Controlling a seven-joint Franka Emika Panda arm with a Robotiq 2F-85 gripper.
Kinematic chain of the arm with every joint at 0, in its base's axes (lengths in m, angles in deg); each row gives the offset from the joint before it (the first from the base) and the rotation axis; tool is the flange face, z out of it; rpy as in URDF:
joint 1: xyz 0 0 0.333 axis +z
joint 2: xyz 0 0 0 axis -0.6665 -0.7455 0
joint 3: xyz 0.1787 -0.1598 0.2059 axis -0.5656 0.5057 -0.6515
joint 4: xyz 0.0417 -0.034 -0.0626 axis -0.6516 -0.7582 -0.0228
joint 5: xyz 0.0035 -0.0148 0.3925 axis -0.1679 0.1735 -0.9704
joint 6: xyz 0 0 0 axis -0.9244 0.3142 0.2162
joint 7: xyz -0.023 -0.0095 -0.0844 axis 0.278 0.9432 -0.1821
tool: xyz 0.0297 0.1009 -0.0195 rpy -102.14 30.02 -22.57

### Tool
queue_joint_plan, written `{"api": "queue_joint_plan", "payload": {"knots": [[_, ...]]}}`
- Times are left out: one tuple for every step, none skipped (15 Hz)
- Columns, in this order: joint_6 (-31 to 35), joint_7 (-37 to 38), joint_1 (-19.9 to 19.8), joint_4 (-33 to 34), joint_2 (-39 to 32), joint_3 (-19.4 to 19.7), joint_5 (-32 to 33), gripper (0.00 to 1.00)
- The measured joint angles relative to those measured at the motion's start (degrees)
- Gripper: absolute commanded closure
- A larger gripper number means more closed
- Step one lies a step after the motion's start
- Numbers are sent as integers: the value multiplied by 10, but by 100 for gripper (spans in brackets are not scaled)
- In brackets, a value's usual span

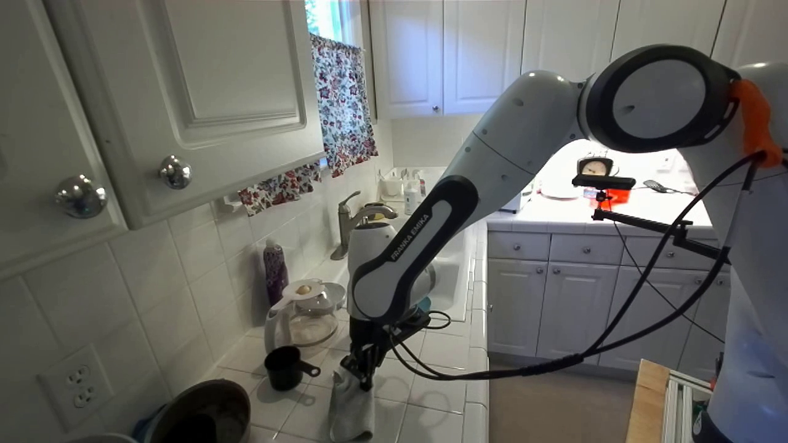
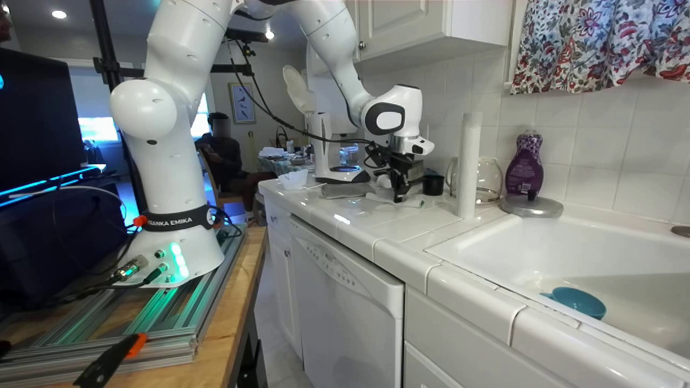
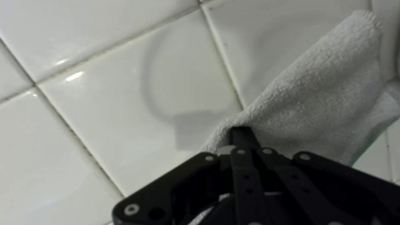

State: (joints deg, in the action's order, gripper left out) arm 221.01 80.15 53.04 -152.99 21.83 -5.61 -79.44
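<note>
A light grey terry cloth (image 1: 352, 415) lies on the white tiled counter (image 1: 425, 394), with one part raised at the gripper. My gripper (image 1: 363, 378) points down with its fingers together, low over the counter, shut on the cloth. In the wrist view the dark fingertips (image 3: 245, 134) press into the cloth's edge, and the cloth (image 3: 318, 103) spreads to the upper right with a green strip along one side. The gripper (image 2: 398, 196) and the pale cloth (image 2: 384, 198) also show in an exterior view. A black cup with a handle (image 1: 283, 368) stands beside the gripper.
A glass coffee pot (image 1: 314, 320), a purple bottle (image 1: 275, 271) and a dark pan (image 1: 200, 406) stand along the wall. A white cylinder (image 2: 469, 167) and metal lid (image 2: 531, 206) are by the sink (image 2: 566, 242). A grey folded item (image 2: 347, 190) lies nearby. Cabinets (image 1: 234, 74) overhang.
</note>
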Motion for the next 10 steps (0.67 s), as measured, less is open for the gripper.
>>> {"api": "queue_joint_plan", "payload": {"knots": [[0, 10, -3, -6, 4, 7, 0, 100], [-1, 21, -6, -10, 7, 14, 0, 100], [-1, 36, -7, -13, 10, 23, 0, 100], [-1, 51, -9, -17, 13, 31, 0, 100], [-1, 67, -11, -23, 17, 39, -1, 100], [-1, 83, -15, -32, 23, 47, -2, 100], [-1, 93, -19, -42, 30, 52, -4, 100], [-1, 94, -26, -51, 36, 52, -6, 100], [-1, 92, -30, -60, 42, 49, -6, 100], [1, 90, -32, -69, 47, 45, -6, 100]]}}
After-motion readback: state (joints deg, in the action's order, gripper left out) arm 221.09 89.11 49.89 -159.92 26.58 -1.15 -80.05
